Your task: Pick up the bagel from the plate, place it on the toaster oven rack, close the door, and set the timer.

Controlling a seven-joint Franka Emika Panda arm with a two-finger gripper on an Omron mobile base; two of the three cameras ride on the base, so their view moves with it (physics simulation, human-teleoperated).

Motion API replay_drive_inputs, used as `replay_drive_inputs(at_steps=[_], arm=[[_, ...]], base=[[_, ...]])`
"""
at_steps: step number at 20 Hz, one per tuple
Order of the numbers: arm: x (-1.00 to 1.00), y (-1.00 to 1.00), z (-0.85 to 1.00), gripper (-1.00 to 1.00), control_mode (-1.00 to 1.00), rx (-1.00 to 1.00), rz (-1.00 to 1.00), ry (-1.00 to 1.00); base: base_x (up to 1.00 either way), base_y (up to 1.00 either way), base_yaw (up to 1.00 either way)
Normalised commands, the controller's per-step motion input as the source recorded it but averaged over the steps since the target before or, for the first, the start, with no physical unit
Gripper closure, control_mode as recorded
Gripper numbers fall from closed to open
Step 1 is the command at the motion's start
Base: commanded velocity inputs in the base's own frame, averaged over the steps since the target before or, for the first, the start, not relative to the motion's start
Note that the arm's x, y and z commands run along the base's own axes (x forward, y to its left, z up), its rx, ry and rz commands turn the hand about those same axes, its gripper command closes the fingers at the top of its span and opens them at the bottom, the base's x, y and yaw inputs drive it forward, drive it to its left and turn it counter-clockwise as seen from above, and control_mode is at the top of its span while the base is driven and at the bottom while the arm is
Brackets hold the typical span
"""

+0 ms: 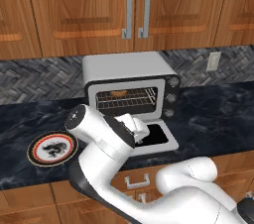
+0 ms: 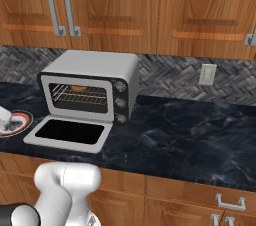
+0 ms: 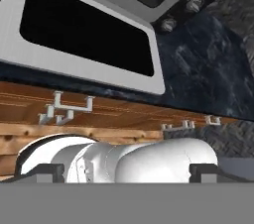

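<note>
Arm hides the door's (image 1: 158, 136) left half.

left base view: behind-left of arm, looking forward and down at toaster oven (image 1: 130, 91), head-on, mid range
right base view: behind-right, same oven (image 2: 90, 87) seen from its right, slightly farther
hand view: close, tilted, looking down across open door (image 3: 84, 32) and counter edge (image 3: 208, 69)
shared: oven, open door, counter; plate (image 1: 52, 148) in base views only
</note>
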Motion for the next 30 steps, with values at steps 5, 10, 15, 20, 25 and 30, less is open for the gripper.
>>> replay_drive_inputs(at_steps=[5, 10, 15, 20, 25, 30], arm=[[-0.03, 0.00, -0.37, -1.00, -1.00, 0.01, 0.30, 0.01], [0.24, 0.00, -0.34, -1.00, -1.00, 0.00, 0.06, 0.08], [0.13, 0.13, -0.35, -1.00, -1.00, 0.00, 0.00, 0.11], [0.16, 0.31, -0.26, -1.00, -1.00, -0.01, 0.00, 0.03], [0.24, 0.39, -0.15, -1.00, -1.00, -0.04, 0.00, 0.00], [0.38, 0.26, -0.18, -1.00, -1.00, -0.11, 0.00, 0.00]], base=[[0.00, 0.00, 0.00], [0.00, 0.00, 0.00], [0.00, 0.00, 0.00], [0.00, 0.00, 0.00], [0.00, 0.00, 0.00], [0.00, 0.00, 0.00]])
